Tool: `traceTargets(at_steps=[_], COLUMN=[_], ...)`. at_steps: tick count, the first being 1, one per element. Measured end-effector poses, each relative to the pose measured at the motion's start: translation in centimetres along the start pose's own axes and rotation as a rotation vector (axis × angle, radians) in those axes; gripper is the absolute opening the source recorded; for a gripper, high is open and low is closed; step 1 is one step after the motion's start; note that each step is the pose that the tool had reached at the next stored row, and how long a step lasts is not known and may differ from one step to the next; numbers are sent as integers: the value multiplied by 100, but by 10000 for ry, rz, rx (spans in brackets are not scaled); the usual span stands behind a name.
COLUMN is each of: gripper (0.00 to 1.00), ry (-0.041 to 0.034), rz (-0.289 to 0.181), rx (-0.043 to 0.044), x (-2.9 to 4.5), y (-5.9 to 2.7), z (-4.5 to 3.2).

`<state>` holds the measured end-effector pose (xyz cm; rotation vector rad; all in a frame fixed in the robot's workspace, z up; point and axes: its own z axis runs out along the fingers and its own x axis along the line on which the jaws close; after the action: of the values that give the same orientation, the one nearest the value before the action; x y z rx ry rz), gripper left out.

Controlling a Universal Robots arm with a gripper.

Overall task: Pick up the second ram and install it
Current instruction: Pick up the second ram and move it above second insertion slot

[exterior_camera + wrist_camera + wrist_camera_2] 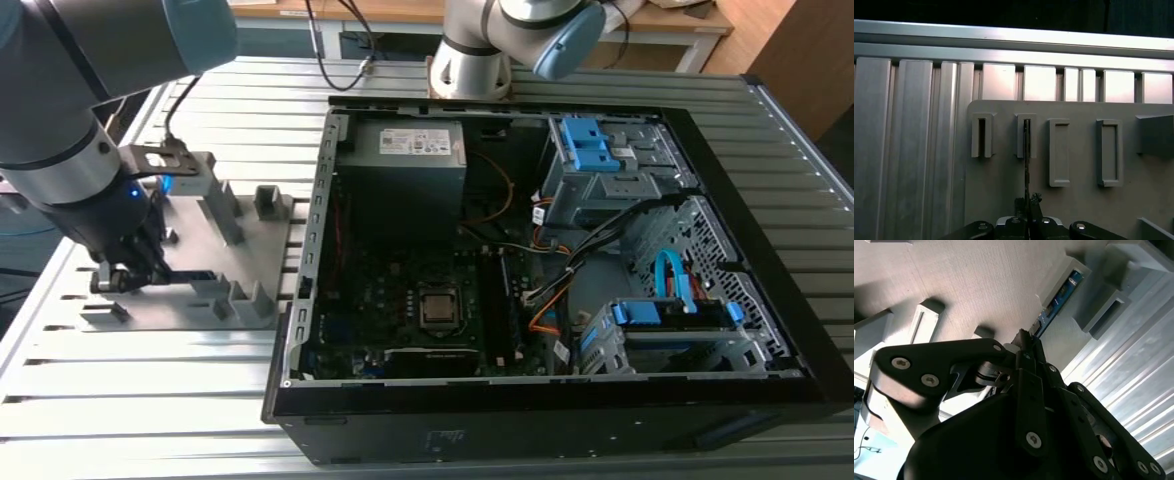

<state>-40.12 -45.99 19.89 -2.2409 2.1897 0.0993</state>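
The hand grips the second ram edge-on.

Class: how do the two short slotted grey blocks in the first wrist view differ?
The outer block has an empty slot; the inner block holds the second ram edge-on. The gripper is shut on that ram, in line with the inner block, not the outer. Both are grey and slotted.

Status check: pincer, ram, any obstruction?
Pincer shut on ram, near end. Far end sits in holder slot. Neighbouring blocks close alongside, none across it.
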Motion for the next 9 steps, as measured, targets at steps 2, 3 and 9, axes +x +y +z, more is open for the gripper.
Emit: traceTargets(at_steps=[2, 3, 9], gripper=[14, 14, 14], ry=[0, -1, -1], rz=[0, 0, 0], rx=[0, 1, 1], x=[-1, -1, -3], y=[1, 1, 2], z=[-18, -23, -57])
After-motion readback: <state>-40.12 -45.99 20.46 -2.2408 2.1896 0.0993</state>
